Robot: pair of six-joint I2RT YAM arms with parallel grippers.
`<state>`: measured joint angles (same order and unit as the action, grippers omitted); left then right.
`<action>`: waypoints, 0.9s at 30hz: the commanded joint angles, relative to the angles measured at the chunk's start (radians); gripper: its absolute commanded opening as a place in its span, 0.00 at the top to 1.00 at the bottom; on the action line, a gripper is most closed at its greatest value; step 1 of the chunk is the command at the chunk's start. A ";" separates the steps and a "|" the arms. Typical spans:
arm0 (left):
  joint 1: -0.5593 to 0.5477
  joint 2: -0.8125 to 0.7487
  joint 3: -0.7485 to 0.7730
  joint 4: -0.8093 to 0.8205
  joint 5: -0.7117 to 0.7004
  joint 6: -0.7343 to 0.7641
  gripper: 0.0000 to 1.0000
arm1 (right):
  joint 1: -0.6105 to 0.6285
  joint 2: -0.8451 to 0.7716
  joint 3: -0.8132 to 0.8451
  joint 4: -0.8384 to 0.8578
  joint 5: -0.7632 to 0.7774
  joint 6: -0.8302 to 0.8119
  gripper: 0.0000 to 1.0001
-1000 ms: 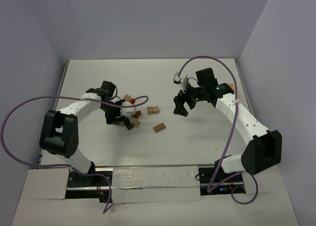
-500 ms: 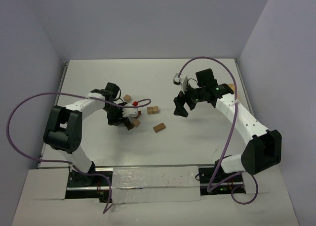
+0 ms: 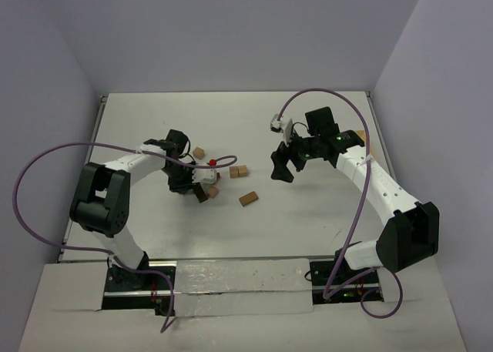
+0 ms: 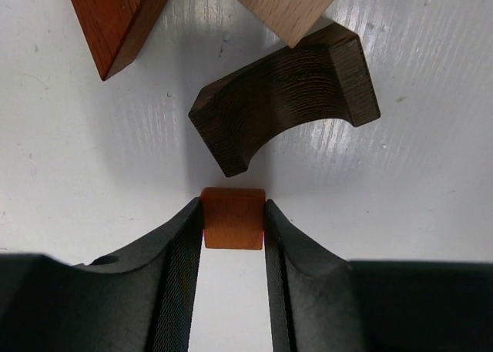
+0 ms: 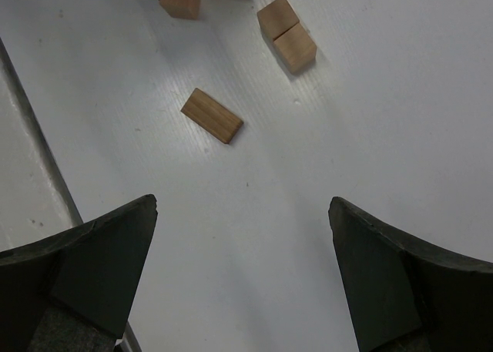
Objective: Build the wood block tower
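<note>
In the left wrist view my left gripper (image 4: pixel 233 210) is shut on a small reddish-brown block (image 4: pixel 233 227), which sits on the white table. Just beyond it lie a dark brown arch piece (image 4: pixel 285 98), a reddish-brown wedge (image 4: pixel 115 21) and a tan block (image 4: pixel 285 5). From above, the left gripper (image 3: pixel 189 185) is at the left cluster of blocks. My right gripper (image 3: pixel 283 165) hovers open over bare table, holding nothing. Ahead of it in the right wrist view lie a tan bar (image 5: pixel 212 115) and two tan cubes (image 5: pixel 286 36) side by side.
A single tan cube (image 3: pixel 199 152) lies behind the left cluster. The tan bar (image 3: pixel 248 199) and the cube pair (image 3: pixel 239 171) lie between the arms. Another tan piece (image 3: pixel 360 134) shows behind the right arm. Purple cables loop over both arms.
The left gripper's jaws have closed on the small reddish-brown block, and the left arm has shifted slightly. The right arm has not moved.
</note>
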<state>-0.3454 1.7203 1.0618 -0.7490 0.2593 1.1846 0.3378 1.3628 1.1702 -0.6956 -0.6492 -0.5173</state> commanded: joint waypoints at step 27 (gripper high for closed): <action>0.102 -0.876 -0.188 0.796 0.551 -0.995 1.00 | -0.011 0.079 0.021 0.885 -0.586 1.383 0.00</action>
<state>-0.2392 0.8850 0.8947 -0.1341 0.7108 0.3420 0.3267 1.3906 1.2331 -0.2737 -1.0268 0.3012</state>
